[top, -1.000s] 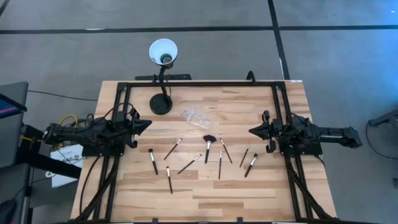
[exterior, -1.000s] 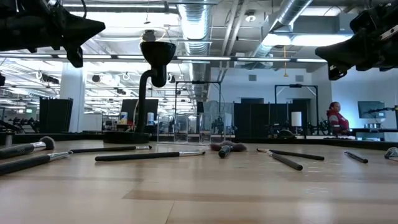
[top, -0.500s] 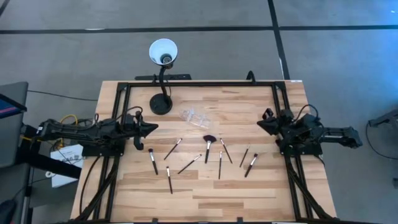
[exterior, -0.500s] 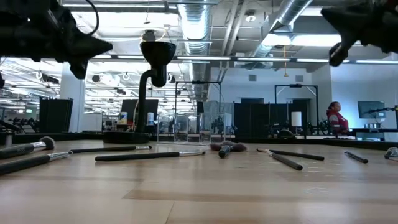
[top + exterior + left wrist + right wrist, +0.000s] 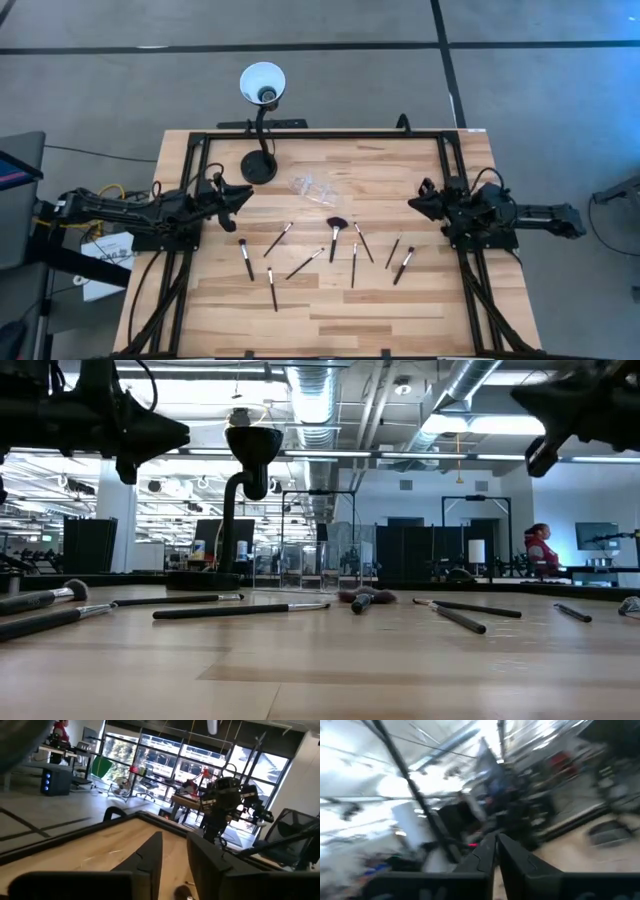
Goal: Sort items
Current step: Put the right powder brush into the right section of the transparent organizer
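A large open robotics lab or industrial workspace: exposed silver ceiling ducts (image 5: 470,385) and strip lights overhead, rows of black-framed workstations (image 5: 400,565) beyond the tabletop (image 5: 330,310), grey concrete floor (image 5: 100,90).

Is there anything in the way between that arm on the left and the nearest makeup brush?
Nothing visible. The left gripper hangs above bare wood, and the nearest brush lies just past it on the table. The lamp and clear pouch sit off to the side.
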You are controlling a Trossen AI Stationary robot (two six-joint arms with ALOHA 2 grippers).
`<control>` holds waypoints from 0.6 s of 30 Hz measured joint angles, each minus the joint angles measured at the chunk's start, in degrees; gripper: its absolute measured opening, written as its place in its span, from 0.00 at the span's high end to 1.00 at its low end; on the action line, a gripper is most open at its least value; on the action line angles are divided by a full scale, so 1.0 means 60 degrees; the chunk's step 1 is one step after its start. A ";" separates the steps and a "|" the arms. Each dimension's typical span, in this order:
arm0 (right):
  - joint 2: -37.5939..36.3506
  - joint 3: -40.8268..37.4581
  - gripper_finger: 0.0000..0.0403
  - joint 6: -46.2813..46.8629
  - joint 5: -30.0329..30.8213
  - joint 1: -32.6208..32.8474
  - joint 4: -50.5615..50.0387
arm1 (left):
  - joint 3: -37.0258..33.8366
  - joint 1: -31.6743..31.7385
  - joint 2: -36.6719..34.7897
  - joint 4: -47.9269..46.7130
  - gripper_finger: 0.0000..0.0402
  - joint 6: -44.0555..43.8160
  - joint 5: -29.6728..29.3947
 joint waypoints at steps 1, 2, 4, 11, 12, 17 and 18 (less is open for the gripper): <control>0.0091 0.0049 0.93 0.0396 -0.0092 0.0015 0.0054 | 0.0000 0.0000 0.0004 0.0059 0.78 -0.0011 0.0008; 0.0190 0.0122 0.91 0.0607 -0.0076 0.0052 0.0047 | 0.0000 0.0000 0.0004 0.0125 0.78 -0.0028 0.0021; 0.0428 0.0333 0.85 0.0679 0.0075 0.0146 0.0044 | 0.0000 0.0000 0.0003 0.0290 0.78 -0.0032 0.0035; 0.1934 0.1909 0.69 0.0770 0.0434 0.0259 -0.0298 | 0.0000 0.0000 0.0000 0.1465 0.78 0.0452 0.0039; 0.2201 0.2268 0.68 0.0718 0.0438 0.0309 -0.0626 | 0.0000 0.0000 0.0000 0.1722 0.78 0.0552 0.0039; 0.4043 0.4356 0.67 0.1251 0.0535 0.0935 -0.3642 | 0.0000 0.0000 0.0000 0.2698 0.78 0.1099 0.0035; 0.4439 0.4686 0.68 0.1578 0.0629 0.1148 -0.4306 | 0.0000 0.0000 0.0001 0.2873 0.78 0.1221 0.0038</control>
